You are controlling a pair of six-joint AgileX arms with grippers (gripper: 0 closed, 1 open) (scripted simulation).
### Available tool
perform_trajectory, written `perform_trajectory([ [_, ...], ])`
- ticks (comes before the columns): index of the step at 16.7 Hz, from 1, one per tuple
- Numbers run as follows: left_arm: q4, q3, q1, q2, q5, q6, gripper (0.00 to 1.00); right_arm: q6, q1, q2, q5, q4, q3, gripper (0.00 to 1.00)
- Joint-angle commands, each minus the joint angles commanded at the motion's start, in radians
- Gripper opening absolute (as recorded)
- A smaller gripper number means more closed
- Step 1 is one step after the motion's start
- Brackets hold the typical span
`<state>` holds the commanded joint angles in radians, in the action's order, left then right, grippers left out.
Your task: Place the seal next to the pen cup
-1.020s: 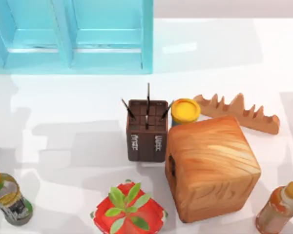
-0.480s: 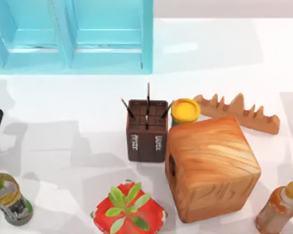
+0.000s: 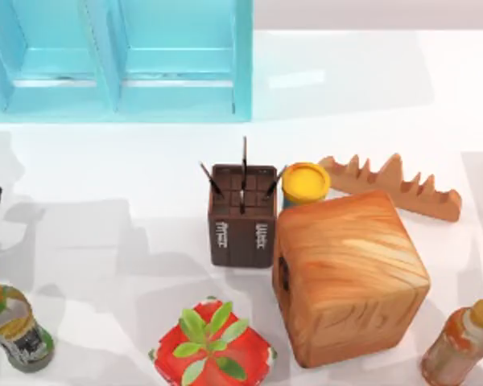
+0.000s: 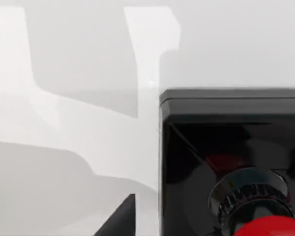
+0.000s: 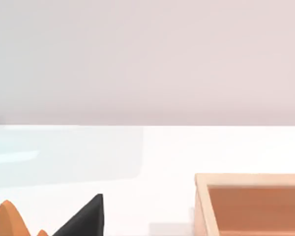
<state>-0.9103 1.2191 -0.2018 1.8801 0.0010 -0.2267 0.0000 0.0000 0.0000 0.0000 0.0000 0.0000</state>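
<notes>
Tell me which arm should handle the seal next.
Left. Its wrist view looks straight down on the seal, and the arm shows at the table's left edge, with bare table between there and the pen cup. The right wrist faces the wooden cube.

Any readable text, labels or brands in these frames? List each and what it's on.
Pen cup: two pale words on its near side, too blurred to read.
Bottle at the table's left front: dark label with pale marks, unreadable.
Bottle at the right front: no legible label.
Seal: no lettering seen.
</notes>
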Motion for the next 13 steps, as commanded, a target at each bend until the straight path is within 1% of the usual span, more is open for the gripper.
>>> perform_trajectory([
  [8, 0.0, 0.0, 0.0, 0.0, 0.0, 0.0, 0.02, 0.0, 0.0, 0.0, 0.0, 0.0, 0.0, 1.0],
  [9, 0.0, 0.0, 0.0, 0.0, 0.0, 0.0, 0.0, 0.0, 0.0, 0.0, 0.0, 0.0, 0.0, 1.0],
  [13, 0.0, 0.0, 0.0, 0.0, 0.0, 0.0, 0.0, 0.0, 0.0, 0.0, 0.0, 0.0, 0.0, 1.0],
])
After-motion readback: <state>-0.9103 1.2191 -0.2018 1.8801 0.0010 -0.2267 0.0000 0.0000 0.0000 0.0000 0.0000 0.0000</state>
